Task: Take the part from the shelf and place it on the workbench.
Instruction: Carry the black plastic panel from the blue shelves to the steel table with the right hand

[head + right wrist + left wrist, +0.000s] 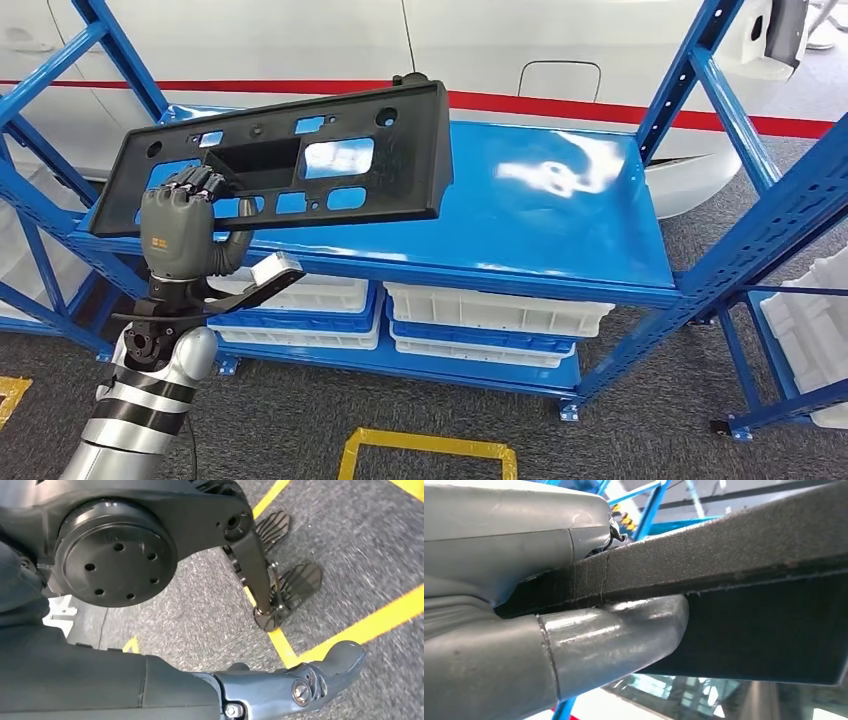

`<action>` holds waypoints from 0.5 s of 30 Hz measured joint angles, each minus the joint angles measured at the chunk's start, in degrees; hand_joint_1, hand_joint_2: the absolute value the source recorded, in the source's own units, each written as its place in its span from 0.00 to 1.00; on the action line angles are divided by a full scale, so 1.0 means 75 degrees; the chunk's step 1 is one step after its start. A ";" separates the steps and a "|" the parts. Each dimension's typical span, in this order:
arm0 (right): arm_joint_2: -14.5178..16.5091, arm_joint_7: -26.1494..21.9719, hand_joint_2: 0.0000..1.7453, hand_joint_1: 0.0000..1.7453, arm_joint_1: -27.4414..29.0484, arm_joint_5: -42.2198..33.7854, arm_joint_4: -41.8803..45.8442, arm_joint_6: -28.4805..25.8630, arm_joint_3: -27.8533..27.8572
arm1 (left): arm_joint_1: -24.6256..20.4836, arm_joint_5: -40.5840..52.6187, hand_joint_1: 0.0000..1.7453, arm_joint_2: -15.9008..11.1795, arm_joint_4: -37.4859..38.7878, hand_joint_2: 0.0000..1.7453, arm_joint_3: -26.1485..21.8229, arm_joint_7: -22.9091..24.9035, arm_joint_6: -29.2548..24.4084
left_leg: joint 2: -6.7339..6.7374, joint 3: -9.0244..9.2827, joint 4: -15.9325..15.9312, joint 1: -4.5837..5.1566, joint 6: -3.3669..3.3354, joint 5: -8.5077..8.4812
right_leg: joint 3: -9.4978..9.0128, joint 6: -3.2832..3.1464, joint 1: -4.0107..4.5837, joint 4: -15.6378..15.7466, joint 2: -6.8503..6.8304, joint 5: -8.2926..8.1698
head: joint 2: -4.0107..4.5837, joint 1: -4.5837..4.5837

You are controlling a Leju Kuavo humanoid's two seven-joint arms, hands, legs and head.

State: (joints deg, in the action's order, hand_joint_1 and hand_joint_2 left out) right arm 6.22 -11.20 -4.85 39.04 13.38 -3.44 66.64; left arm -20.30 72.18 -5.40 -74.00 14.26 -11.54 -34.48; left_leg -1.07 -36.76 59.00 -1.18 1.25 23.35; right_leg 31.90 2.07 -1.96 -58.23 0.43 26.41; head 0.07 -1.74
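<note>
Here the left hand (178, 232) grips the black part (280, 160) by its lower edge, fingers over its face and thumb beneath, lifted above the blue shelf (560, 210), while the right hand (300, 682) hangs empty, fingers loosely apart, over the floor.

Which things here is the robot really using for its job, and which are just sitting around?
Part of the job:
- black plastic part, lifted above the shelf
- left hand, gripping the part's near edge
- blue shelf, where the part came from

Just sitting around:
- white trays on the lower level
- white car behind the shelf
- yellow floor tape
- right hand, hanging over the floor, holding nothing
</note>
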 joint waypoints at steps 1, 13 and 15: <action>-0.0001 0.0024 0.00 0.00 -0.0003 -0.0004 0.0000 -0.0020 0.0001 | 0.0000 0.0000 1.00 0.0004 -0.0009 0.00 0.0012 -0.0005 -0.0002 | 0.0048 -0.0117 0.0293 -0.0013 0.0018 0.0245 | 0.0045 -0.0083 -0.0007 0.0006 -0.0014 -0.0044 | 0.0000 -0.0012; 0.0000 0.0316 0.00 0.00 0.0021 -0.0106 -0.0003 -0.0252 0.0087 | 0.0134 0.0122 1.00 0.0017 -0.0342 0.00 0.0157 -0.0040 -0.0024 | 0.0113 0.0800 -0.0058 0.0117 -0.0162 0.0606 | 0.0443 -0.0019 0.0147 0.0020 -0.0078 -0.0476 | 0.0000 -0.0041; -0.0011 0.0305 0.00 0.00 0.0026 -0.0152 -0.0003 -0.0255 0.0117 | 0.0144 0.0139 1.00 0.0024 -0.0410 0.00 0.0178 -0.0047 -0.0026 | 0.0125 0.0726 -0.0129 0.0098 -0.0289 0.0482 | 0.0536 0.0052 0.0143 -0.0048 -0.0072 -0.0419 | 0.0000 -0.0047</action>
State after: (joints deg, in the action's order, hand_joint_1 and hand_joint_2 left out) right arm 6.14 -8.91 -4.65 37.90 13.35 -5.35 67.51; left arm -19.22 73.22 -5.22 -77.07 15.59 -11.89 -34.68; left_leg -0.13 -31.31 58.03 -0.44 -0.92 26.96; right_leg 35.92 2.46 -0.89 -58.59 -0.11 23.28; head 0.07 -2.09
